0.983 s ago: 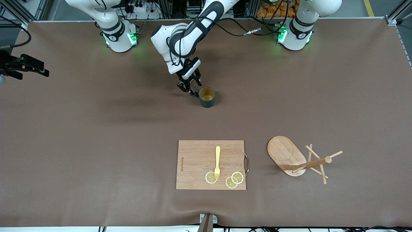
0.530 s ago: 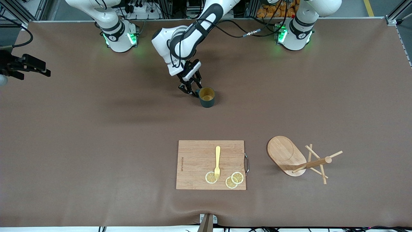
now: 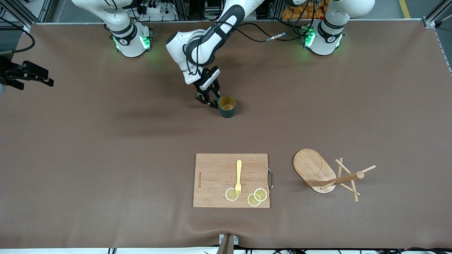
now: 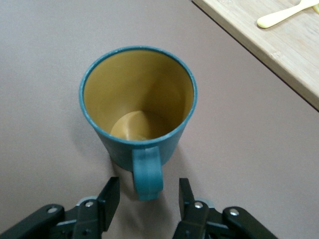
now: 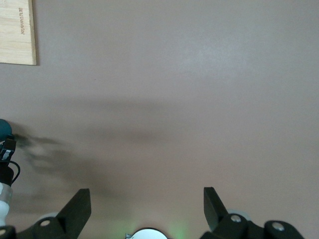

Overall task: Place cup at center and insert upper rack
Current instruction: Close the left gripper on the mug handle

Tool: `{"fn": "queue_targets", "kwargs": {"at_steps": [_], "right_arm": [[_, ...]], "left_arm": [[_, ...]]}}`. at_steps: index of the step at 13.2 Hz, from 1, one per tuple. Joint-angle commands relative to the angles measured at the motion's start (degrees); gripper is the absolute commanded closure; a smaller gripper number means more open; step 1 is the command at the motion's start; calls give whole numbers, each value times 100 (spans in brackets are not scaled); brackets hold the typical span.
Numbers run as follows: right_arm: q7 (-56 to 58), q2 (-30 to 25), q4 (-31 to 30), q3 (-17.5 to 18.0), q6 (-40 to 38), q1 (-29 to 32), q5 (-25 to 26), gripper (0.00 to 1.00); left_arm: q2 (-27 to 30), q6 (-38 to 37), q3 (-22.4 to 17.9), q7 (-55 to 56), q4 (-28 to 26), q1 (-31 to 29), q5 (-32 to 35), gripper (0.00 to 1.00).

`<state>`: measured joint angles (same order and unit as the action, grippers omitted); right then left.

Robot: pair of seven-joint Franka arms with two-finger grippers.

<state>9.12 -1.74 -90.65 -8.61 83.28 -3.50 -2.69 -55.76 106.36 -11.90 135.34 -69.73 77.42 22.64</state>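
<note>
Front view: cup (image 3: 227,106) upright.

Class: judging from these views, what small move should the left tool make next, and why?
Probably finish closing the left tool on the handle of the dark teal cylindrical cup. Its fingers flank the handle with gaps on both sides, and the cup stands upright on the table.

A small dark printed mark ran along one edge of the wooden cutting board (image 3: 231,180), at the end toward the right arm; its letters could not be made out. The same mark showed in the right wrist view (image 5: 17,31), also unreadable. No other text could be read.
</note>
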Motion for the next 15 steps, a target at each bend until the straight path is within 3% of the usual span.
{"fn": "queue_targets", "kwargs": {"at_steps": [1,15], "right_arm": [[-60,-143,-50,8,196,-20,93,0],[-77,-134,-58,26,136,-28,67,0]], "left_arm": [[-128,25,-84,98,153,71,118,46],[-181,52,-58,273,144,-8,21,55]]}}
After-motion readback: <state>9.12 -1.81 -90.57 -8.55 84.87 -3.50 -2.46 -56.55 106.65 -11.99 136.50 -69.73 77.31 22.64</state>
